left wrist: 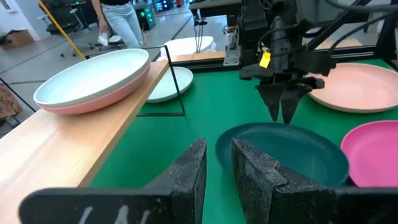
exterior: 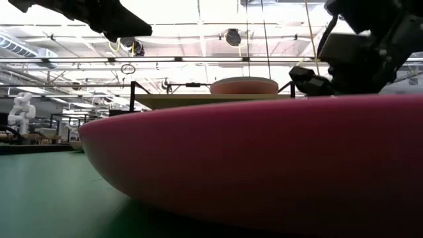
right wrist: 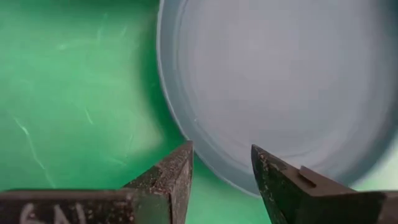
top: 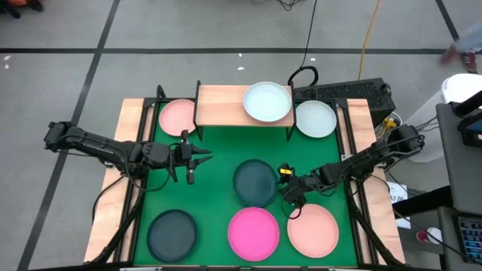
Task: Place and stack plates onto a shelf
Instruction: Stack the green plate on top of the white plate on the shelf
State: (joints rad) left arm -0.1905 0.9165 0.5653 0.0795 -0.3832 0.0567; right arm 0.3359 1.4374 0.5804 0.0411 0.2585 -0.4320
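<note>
The light-wood shelf [top: 226, 105] stands at the mat's far edge. On it a mint-white plate [top: 267, 102] sits stacked on a pink plate [left wrist: 87, 104]. On the mat lie a pink plate [top: 176, 117], a mint-white plate [top: 315, 119], two dark teal plates [top: 254, 182] [top: 172, 233], a magenta plate [top: 254, 232] and a peach plate [top: 312, 229]. My right gripper [right wrist: 221, 158] is open and points down, its fingers on either side of the central teal plate's right rim [right wrist: 205, 158], just above it. My left gripper [left wrist: 217, 162] hovers open left of that plate, holding nothing.
Wooden strips and black rails [top: 143, 143] edge the green mat [top: 218, 158]. In the low view the magenta plate [exterior: 264, 165] fills the foreground, with the shelf [exterior: 211, 99] behind it. A black box and cables [top: 346, 94] sit behind the shelf. A person [left wrist: 121, 22] stands beyond the table.
</note>
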